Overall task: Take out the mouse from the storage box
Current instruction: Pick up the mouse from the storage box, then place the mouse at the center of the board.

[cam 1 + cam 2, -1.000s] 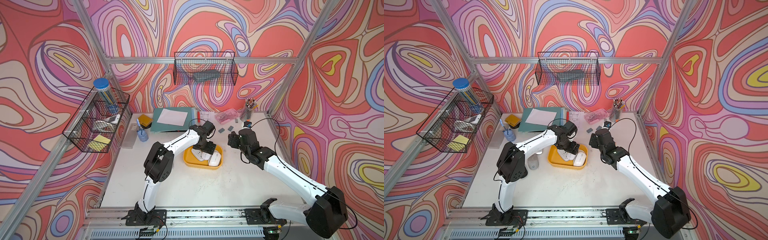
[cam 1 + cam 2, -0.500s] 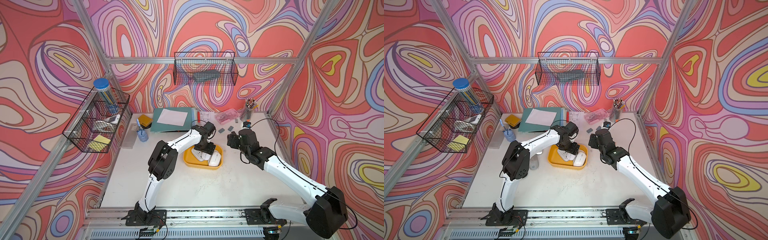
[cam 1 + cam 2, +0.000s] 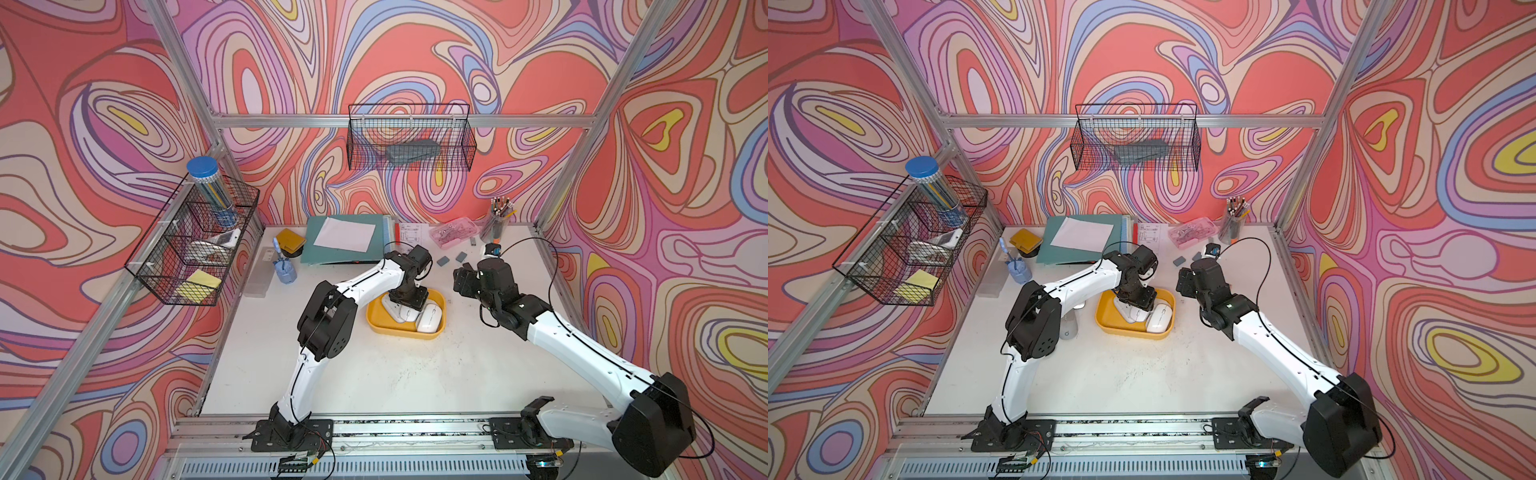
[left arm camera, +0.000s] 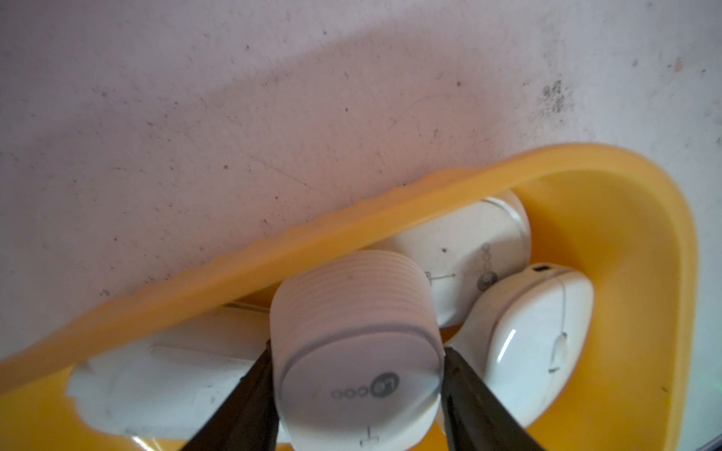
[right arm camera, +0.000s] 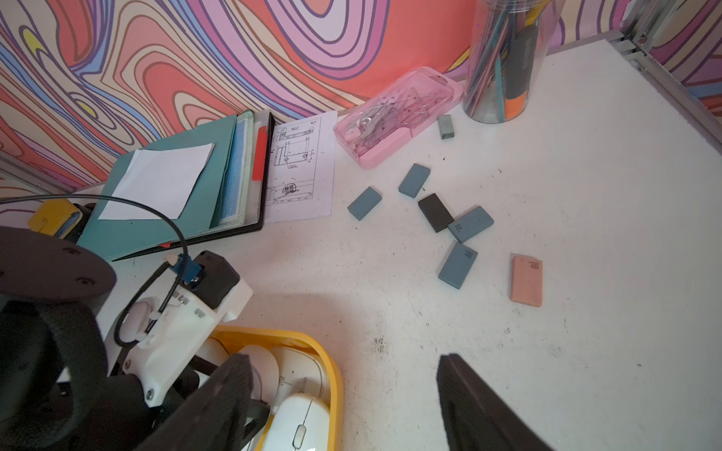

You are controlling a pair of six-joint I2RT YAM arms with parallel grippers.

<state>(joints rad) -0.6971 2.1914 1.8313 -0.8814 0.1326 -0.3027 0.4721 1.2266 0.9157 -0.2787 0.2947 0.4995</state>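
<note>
1. Clamping a white mouse (image 4: 344, 289), the left gripper (image 4: 357, 347) presses a black finger against each of its sides. The mouse stands on end inside the box (image 4: 351, 218), over other white mice (image 4: 535, 343).
2. The right gripper (image 5: 344, 359) hangs over bare table just right of the box, jaws apart and holding nothing.
3. In both top views the yellow box (image 3: 390, 328) sits mid-table, a little toward the far side.
4. The table (image 3: 374, 374) is white, scuffed and speckled with dark marks.
5. Erasers (image 5: 457, 265) lie scattered on it, far and right of the box.
6. Along the far edge stand a green folder (image 3: 345, 245), a pink case (image 3: 455, 230) and a pencil cup (image 3: 496, 220).
7. A blue cup (image 3: 284, 270) stands at the far left.
8. An aluminium frame (image 3: 374, 121) edges the cell, and the walls (image 3: 415, 54) carry red, pink and purple swirls.
9. One wire basket (image 3: 409, 137) hangs on the far wall, and another basket (image 3: 191, 245) hangs on the left wall.
</note>
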